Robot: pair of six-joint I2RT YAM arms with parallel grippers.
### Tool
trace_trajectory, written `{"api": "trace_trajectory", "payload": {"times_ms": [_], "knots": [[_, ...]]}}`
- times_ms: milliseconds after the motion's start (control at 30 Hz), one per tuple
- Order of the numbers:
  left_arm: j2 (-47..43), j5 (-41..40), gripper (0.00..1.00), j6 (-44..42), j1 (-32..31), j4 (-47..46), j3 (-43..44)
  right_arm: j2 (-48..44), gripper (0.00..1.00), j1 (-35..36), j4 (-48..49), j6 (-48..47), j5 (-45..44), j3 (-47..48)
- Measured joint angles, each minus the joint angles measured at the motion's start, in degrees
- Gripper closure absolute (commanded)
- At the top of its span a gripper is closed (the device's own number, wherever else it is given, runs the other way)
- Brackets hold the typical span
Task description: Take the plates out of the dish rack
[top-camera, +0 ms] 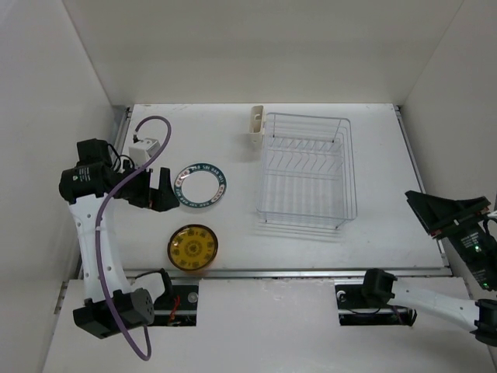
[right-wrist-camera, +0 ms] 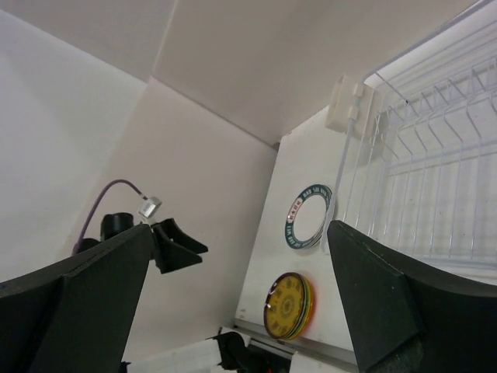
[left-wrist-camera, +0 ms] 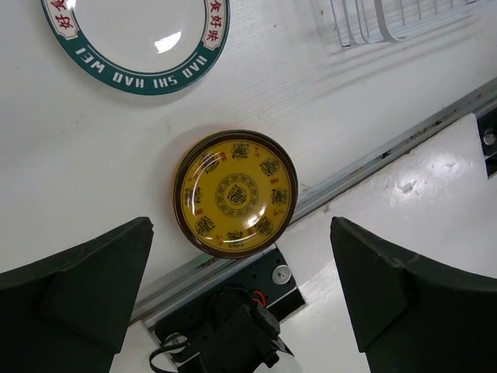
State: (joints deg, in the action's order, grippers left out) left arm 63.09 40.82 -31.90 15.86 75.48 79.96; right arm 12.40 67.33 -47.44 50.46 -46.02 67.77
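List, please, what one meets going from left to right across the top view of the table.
left gripper → teal-rimmed plate → cup → rack → right gripper

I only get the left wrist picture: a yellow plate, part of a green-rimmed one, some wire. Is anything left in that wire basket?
Observer: No. From above, the dish rack holds no plates.
Visitor: Is that yellow plate alone?
Observer: The right wrist view shows orange and green edges under the yellow plate, so it seems to top a stack.
Visitor: Where's the other arm?
Observer: The right gripper hangs open at the table's right edge, apart from the rack.
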Motion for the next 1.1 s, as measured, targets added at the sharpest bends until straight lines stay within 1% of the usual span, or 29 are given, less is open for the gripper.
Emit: {"api": "trace_trajectory", "payload": {"times_ms": [100, 333, 433, 800, 867, 933, 1100], "knots": [[0.4, 0.1, 0.01, 1.6, 0.0, -0.4, -0.8, -2.2, 0.0, -0.1, -2.0, 0.9, 0.4, -0.6], [0.7, 0.1, 0.01, 4.5, 0.0, -1.1, -0.9, 2.9, 0.0, -0.1, -6.6, 2.8, 2.1, -2.5], [0.7, 0.1, 0.01, 5.2, 0.0, -1.2, -0.9, 3.7, 0.0, -0.1, -7.4, 3.1, 2.3, -2.8], [0.7, -0.6, 0.01, 6.0, 0.0, -1.5, -0.4, 0.5, 0.0, -0.1, -7.9, 4.2, 2.3, -3.0], [0.6, -2.9, 0.01, 6.8, 0.0, -2.1, 0.1, 0.0, 0.0, -0.1, -7.9, 4.4, 2.3, -3.0], [0.6, -7.1, 0.01, 9.1, 0.0, -3.4, 1.4, -0.1, 0.0, -0.1, -8.0, 4.5, 2.3, -3.0], [0.6, -25.2, 0.01, 15.3, 0.0, -7.7, 7.4, -0.1, 0.0, -0.1, -8.6, 4.9, 2.3, -3.0]]}}
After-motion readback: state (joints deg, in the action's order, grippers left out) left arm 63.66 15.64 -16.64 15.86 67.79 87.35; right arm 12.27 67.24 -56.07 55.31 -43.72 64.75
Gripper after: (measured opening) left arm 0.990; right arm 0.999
